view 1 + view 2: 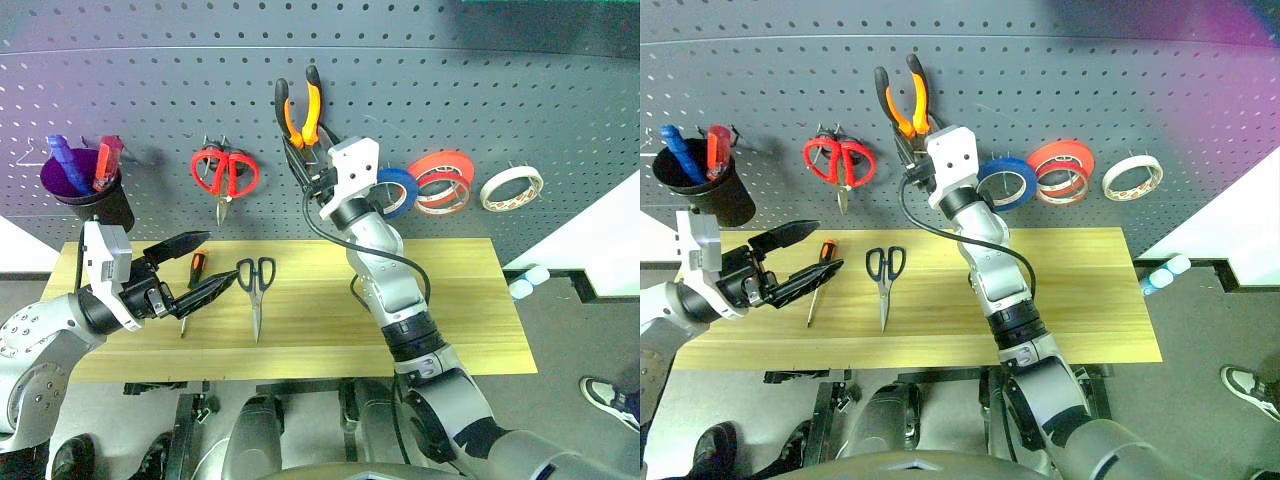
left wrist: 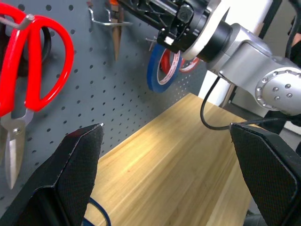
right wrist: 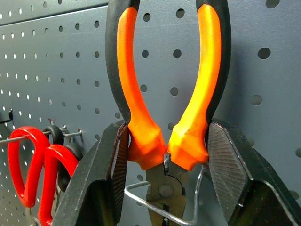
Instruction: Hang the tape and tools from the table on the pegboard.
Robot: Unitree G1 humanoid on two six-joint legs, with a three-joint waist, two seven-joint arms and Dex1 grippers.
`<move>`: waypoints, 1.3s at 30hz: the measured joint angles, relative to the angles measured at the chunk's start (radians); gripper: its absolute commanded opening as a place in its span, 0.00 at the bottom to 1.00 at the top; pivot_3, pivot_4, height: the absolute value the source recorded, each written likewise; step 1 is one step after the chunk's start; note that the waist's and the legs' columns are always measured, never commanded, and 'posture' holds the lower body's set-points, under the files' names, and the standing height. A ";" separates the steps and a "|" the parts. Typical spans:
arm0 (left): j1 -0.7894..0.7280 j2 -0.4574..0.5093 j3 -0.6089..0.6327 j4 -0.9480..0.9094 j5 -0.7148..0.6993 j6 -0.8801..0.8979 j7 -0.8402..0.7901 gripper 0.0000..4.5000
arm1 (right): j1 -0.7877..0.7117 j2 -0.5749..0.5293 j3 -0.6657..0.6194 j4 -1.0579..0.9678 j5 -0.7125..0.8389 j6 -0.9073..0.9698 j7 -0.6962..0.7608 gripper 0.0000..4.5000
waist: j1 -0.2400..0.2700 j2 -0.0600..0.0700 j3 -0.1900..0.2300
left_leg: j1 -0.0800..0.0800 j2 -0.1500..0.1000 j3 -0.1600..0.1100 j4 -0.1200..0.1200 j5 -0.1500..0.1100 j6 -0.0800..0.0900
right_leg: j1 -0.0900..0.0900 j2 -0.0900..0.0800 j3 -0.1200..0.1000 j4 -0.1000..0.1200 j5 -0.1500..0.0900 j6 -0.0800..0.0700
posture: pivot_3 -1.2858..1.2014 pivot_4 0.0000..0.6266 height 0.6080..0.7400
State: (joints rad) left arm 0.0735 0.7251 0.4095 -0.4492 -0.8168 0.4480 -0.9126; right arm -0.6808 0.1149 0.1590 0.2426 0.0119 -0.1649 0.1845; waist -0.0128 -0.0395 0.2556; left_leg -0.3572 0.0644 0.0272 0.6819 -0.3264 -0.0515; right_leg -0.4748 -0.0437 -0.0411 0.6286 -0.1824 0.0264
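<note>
Your right claw (image 3: 162, 155) is up at the pegboard (image 1: 500, 90), pinching the pliers (image 1: 299, 110) at the base of their orange-and-black handles. The handles point up and the metal head sits inside a wire hook (image 3: 162, 207) on the board, with one finger pressed against each handle.

Your left claw (image 1: 195, 265) hangs level above the left part of the counter (image 1: 450, 300), its fingers spread wide with nothing between them. Just beyond its tips lie the screwdriver (image 1: 818, 275) and, beside it, the dark-handled scissors (image 1: 884, 275), both flat on the wood with their points toward you.

On the board, the red scissors (image 1: 224, 175) hang from a hook to the left of the pliers. To the right you see a blue roll (image 1: 398, 190), then two red-orange rolls (image 1: 440, 180), then the whitish tape ring (image 1: 511, 188), which already hangs on its own hook, well apart from your right claw. A black cup (image 1: 90, 195) holding pens is mounted at the far left of the board.
</note>
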 measured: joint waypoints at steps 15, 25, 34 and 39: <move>0.015 0.000 0.011 -0.021 -0.004 0.007 0.001 1.00 | 0.000 -0.010 0.017 0.106 -0.125 -0.060 -0.101 0.47 | 0.000 0.000 0.000 | -0.001 0.000 0.000 -0.001 0.000 0.000 | 0.000 0.000 0.000 -0.001 0.000 0.000 | 0.55 0.34 0.95; 0.029 0.003 0.014 -0.025 -0.004 0.008 0.001 1.00 | -0.012 -0.009 0.022 0.116 -0.185 -0.051 -0.173 0.47 | 0.001 0.000 0.001 | -0.001 0.000 0.000 -0.001 0.000 0.000 | 0.000 0.000 0.000 -0.002 -0.001 0.000 | 0.55 0.35 0.95; 0.029 0.003 0.014 -0.025 -0.004 0.008 0.001 1.00 | -0.011 -0.004 0.028 0.118 -0.159 -0.054 -0.138 0.99 | 0.000 0.001 0.002 | -0.001 0.000 0.000 -0.001 0.000 0.000 | 0.000 0.000 0.000 -0.002 -0.001 0.000 | 0.55 0.36 0.95; 0.031 0.003 0.014 -0.025 -0.004 0.008 0.001 1.00 | -0.011 -0.003 0.025 0.118 -0.124 -0.062 -0.120 0.99 | 0.000 0.002 0.002 | 0.000 0.000 0.000 -0.001 0.000 0.000 | 0.000 0.000 0.000 -0.002 -0.001 0.000 | 0.55 0.36 0.95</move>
State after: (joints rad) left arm 0.1045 0.7285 0.4238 -0.4741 -0.8207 0.4563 -0.9118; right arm -0.6919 0.1121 0.1841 0.3607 -0.1120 -0.2272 0.0648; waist -0.0130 -0.0379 0.2575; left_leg -0.3576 0.0645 0.0271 0.6806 -0.3267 -0.0510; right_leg -0.4751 -0.0435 -0.0411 0.6265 -0.1834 0.0261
